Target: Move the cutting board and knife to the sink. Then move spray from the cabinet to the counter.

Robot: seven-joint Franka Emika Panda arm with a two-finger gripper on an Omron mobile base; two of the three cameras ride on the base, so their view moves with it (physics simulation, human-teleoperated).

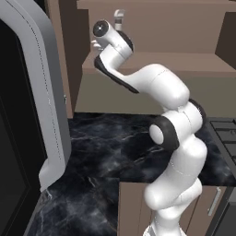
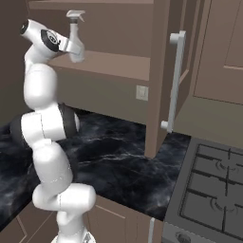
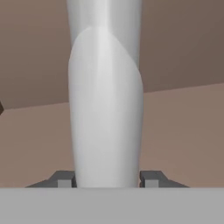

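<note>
The spray [image 2: 75, 29] is a slim pale bottle standing upright on the lower shelf of the open brown cabinet [image 2: 114, 64]; its trigger nozzle also peeks over my wrist [image 1: 119, 16]. My gripper [image 2: 76, 51] reaches into the cabinet at the bottle's lower body. In the hand view the spray [image 3: 105, 109] stands between the two dark fingertips [image 3: 65, 179], which press against both its sides, so the gripper [image 3: 107, 179] is shut on it. The black marble-look counter [image 2: 118, 152] lies below. The cutting board and knife are out of view.
The cabinet's open door [image 2: 159, 71] with a long silver handle [image 2: 174, 80] stands just right of the shelf. A gas stove [image 2: 213, 190] adjoins the counter at right. A tall grey appliance door [image 1: 41, 92] rises at left. Brown drawers [image 1: 133, 207] sit under the counter.
</note>
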